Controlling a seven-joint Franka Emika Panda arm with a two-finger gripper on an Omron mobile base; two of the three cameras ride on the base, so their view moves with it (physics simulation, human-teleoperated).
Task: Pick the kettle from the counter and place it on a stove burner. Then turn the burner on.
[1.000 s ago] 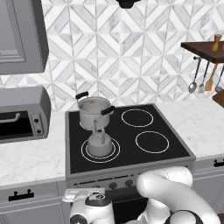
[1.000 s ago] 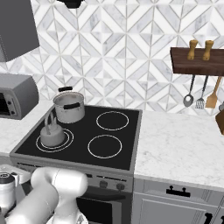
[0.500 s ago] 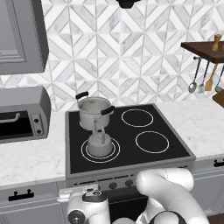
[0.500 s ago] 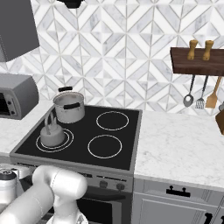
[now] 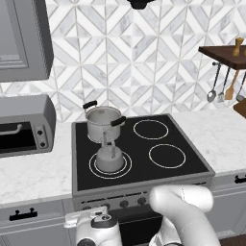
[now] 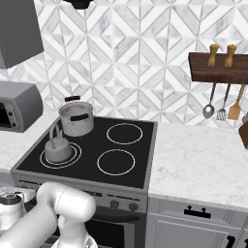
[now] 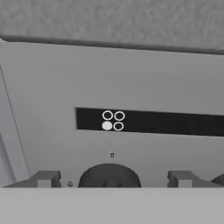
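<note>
Grey metal kettle [image 5: 110, 158] already sits on the front-left burner [image 5: 110, 164] of the stove [image 5: 139, 149], the double-ring one, just in front of the bigger steel pot [image 5: 103, 123]; same layout in the right base view, kettle [image 6: 58, 147] on the ringed burner left of the two single-ring circles, white worktop [image 6: 201, 160] further right. So the pick-and-place half looks done. Burner rings read white, no red glow, so it seems still off. Left to do: turn the knob. Hand view shows the gripper [image 7: 113, 179] right up at the grey front panel [image 7: 109, 78], fingers spread wide apart either side of a dark knob [image 7: 109, 177], holding nothing. The burner diagram [image 7: 113, 120] above it marks the lower-left dot, so probably the right knob.
</note>
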